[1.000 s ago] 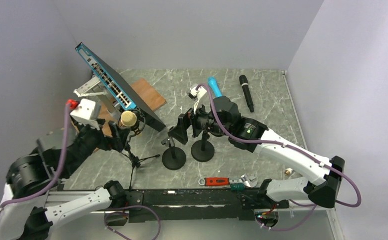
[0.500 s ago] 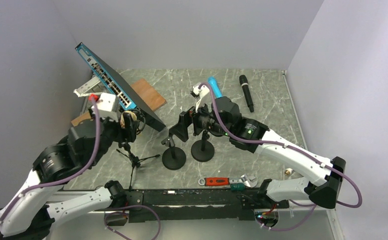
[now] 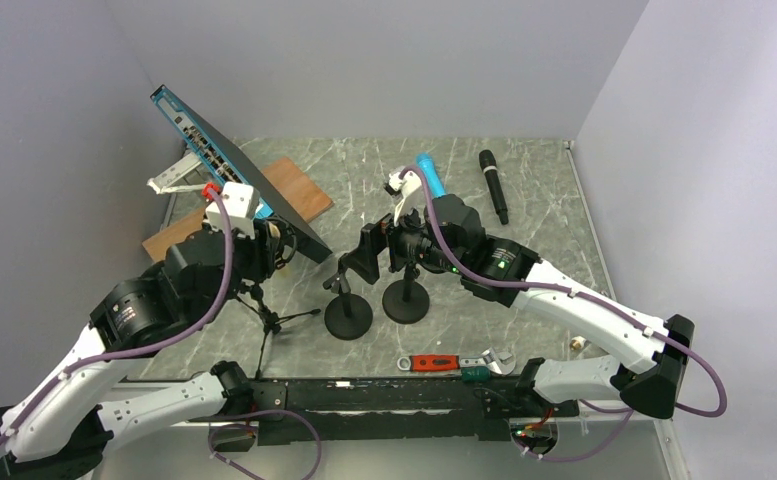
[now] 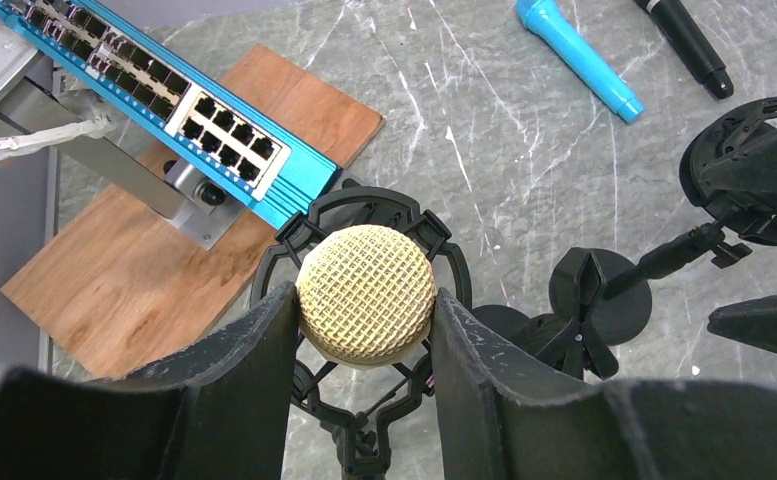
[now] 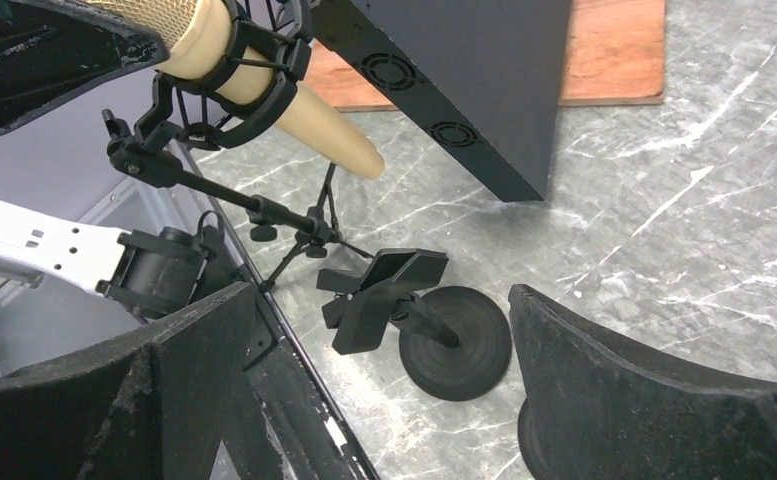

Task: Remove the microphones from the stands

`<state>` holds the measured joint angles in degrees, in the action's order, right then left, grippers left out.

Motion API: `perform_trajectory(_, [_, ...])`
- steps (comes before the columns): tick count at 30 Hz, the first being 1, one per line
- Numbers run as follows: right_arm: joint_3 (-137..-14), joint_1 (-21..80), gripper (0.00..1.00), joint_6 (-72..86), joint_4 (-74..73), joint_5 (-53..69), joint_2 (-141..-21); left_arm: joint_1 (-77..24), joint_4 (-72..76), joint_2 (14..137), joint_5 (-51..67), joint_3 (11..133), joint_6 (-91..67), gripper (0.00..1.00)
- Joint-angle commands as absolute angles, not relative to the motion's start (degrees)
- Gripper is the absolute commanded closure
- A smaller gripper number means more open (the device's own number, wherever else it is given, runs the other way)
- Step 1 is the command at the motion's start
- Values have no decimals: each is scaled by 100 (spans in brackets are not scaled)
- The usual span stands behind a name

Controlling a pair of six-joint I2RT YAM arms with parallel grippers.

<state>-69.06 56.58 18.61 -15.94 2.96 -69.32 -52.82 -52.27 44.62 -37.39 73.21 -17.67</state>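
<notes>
Room: pale lilac-grey walls [image 3: 364,60] are closing in the far and both side edges of a grey, white-veined tabletop [image 3: 534,250].

Seen from the top camera, the microphone [image 4: 366,280], with its gold mesh head, is sitting at about 9 o'clock on the tabletop. It is resting in a black ring cradle [image 4: 294,235] on top of a thin tripod stand [image 3: 264,318].

The left pincer [image 4: 364,300] is reaching to the microphone's head from the side. Its two fingers [image 4: 254,380] are pressing on opposite sides of the mesh head, clamping it.

The right pincer [image 5: 382,295] is hanging near the centre with its fingers spread wide, gripping nothing. A round-base stand [image 5: 454,345] is showing between them, lower down.

A second round-base stand [image 3: 405,300] is standing just beside it.

A wooden board [image 3: 299,190] is lying at 10 o'clock. A blue-faced network switch [image 3: 214,160] is leaning tilted over it.

A blue handheld mic [image 3: 430,175] and a black handheld mic [image 3: 493,186] are lying flat at about 12 to 1 o'clock.

A red-handled wrench [image 3: 454,362] is lying at 6 o'clock by the near edge.
</notes>
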Motion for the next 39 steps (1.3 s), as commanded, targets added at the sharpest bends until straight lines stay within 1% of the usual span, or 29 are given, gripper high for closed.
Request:
perform_trajectory(1, [-6953, 5670, 0, 1875, -1484, 228, -6806, -5275, -5233, 4450, -3843, 7426, -1657, 77])
perform_trajectory(4, [-7056, 5669, 0, 1846, -1539, 242, -6905, -5276, -5085, 4397, -3628, 7658, -1426, 84])
perform_trajectory(9, [-7021, 5673, 0, 1896, -1486, 259, -6896, -5274, -4976, 4337, -3031, 8152, -1151, 93])
perform_trajectory(15, [-7012, 5669, 0, 1874, -1544, 185, -6864, -5274, -5255, 4357, -2751, 8932, -946, 100])
perform_trajectory(24, [-7121, 5673, 0, 1811, -1586, 208, -6944, -5277, -5553, 4263, -2616, 9961, -807, 100])
perform_trajectory(30, [-7184, 5663, 0, 1819, -1582, 255, -6994, -5273, -6095, 4486, -2813, 11050, -732, 100])
perform_trajectory(35, [-7248, 5669, 0, 1811, -1648, 270, -7055, -5274, -5766, 4351, -2637, 11350, -668, 100])
perform_trajectory(39, [-7249, 5671, 0, 1811, -1655, 299, -7034, -5278, -5330, 4155, -2378, 11160, -827, 100])
